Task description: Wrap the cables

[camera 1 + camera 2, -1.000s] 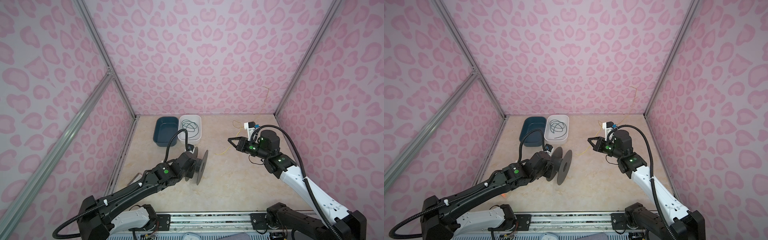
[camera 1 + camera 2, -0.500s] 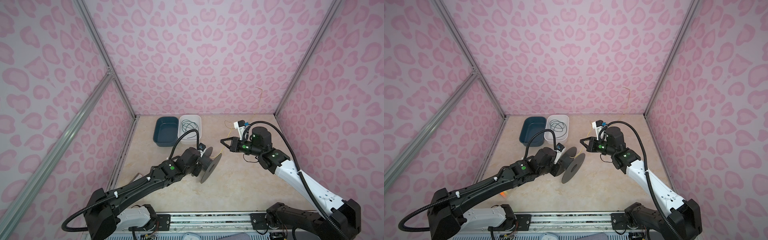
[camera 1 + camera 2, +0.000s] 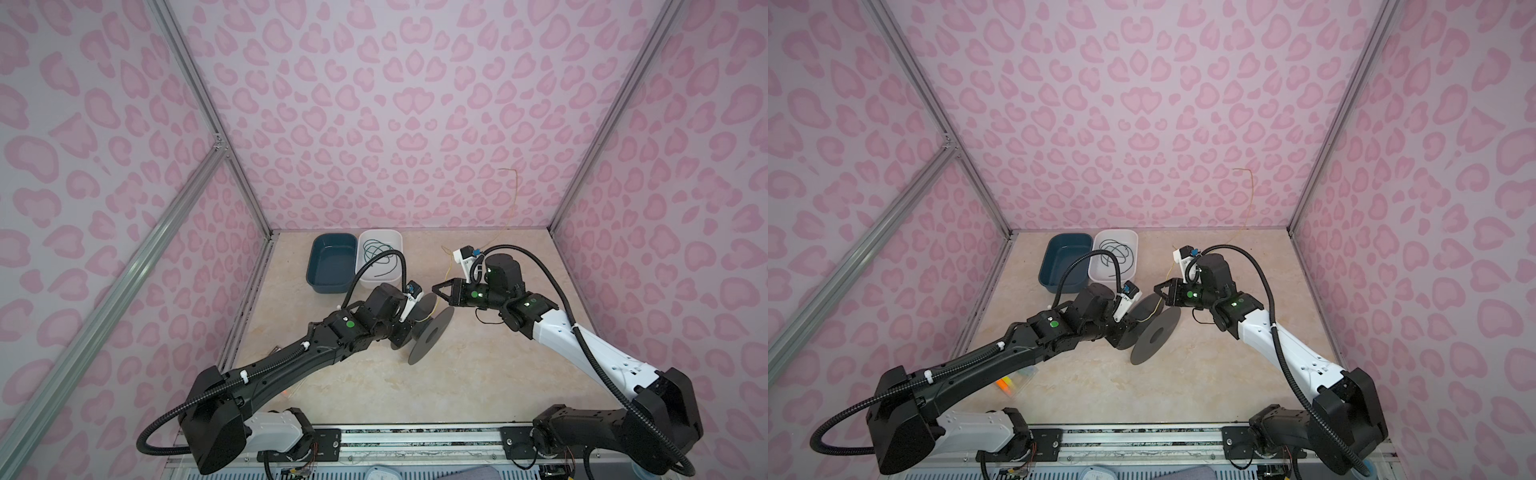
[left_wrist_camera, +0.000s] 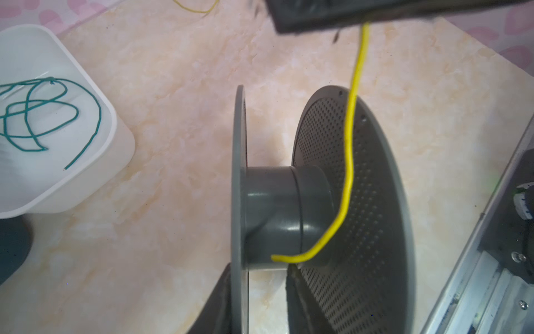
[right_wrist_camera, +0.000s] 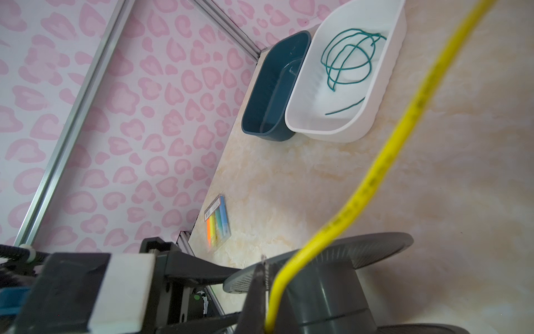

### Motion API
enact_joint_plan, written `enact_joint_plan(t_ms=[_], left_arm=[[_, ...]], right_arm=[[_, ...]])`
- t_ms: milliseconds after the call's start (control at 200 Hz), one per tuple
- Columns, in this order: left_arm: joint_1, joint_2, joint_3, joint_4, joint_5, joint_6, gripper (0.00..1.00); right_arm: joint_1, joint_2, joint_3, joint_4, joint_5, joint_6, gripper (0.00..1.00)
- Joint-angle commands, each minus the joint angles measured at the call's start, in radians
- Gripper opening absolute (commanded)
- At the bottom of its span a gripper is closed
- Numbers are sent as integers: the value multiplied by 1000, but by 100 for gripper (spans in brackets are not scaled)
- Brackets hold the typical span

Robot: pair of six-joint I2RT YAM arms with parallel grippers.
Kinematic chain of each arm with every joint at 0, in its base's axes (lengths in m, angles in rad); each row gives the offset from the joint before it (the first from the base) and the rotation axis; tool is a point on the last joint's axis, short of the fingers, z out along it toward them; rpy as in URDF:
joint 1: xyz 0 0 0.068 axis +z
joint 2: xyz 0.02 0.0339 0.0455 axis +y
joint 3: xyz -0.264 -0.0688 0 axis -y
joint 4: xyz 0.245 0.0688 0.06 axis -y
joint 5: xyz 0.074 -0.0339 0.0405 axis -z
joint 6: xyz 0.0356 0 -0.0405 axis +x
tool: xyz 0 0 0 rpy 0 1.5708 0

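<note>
"Which step are you on?"

"The very start of the wrap. On my side of the spool [image 4: 277, 214], under my left arm, lies a packet of coloured strips [image 5: 218, 222], which is no part of this. The spool stands tilted on the counter [image 4: 173, 86]. My left hand [image 4: 260, 277] is at its rim, part open. One disc runs between the fingers with a gap showing, so I have no clamp on it."

"And the right?"

"My right hand [image 3: 437, 288] hangs just over the spool's rim, pinched tight on the yellow cable [image 4: 348, 162]. The cable drops between the two discs and its end curls against the hub. No turn is on yet."

"The rest of it?"

"Beyond the spool it trails past my right hand to the back wall and up it. Also beyond the spool, the green cable [image 5: 345, 107] lies in loose loops in the white tub [image 5: 332, 136], untouched. A blue tub [image 5: 260, 115] sits hard against the white one, and I can see nothing in it."

"So what next?"

"As I judge it, my left hand must close on the disc to steady or turn the spool. My right should lead the cable round the hub, taut, so the first turn traps that loose end. With any slack I'd expect it to spring off."
</note>
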State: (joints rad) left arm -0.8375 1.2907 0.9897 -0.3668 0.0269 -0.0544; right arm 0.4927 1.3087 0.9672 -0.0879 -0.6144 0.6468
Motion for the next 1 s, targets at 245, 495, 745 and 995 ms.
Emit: enact_joint_plan(t_ms=[245, 495, 745, 995], left_arm=[[19, -55, -53, 35, 112, 11, 57], [19, -12, -46, 61, 142, -12, 57], [19, 6, -34, 65, 135, -1, 55], [20, 35, -19, 70, 101, -4, 46]], right_arm=[[32, 59, 22, 59, -20, -5, 0], [69, 114, 36, 101, -39, 22, 0], [86, 137, 36, 139, -39, 50, 0], [97, 143, 29, 156, -47, 68, 0]])
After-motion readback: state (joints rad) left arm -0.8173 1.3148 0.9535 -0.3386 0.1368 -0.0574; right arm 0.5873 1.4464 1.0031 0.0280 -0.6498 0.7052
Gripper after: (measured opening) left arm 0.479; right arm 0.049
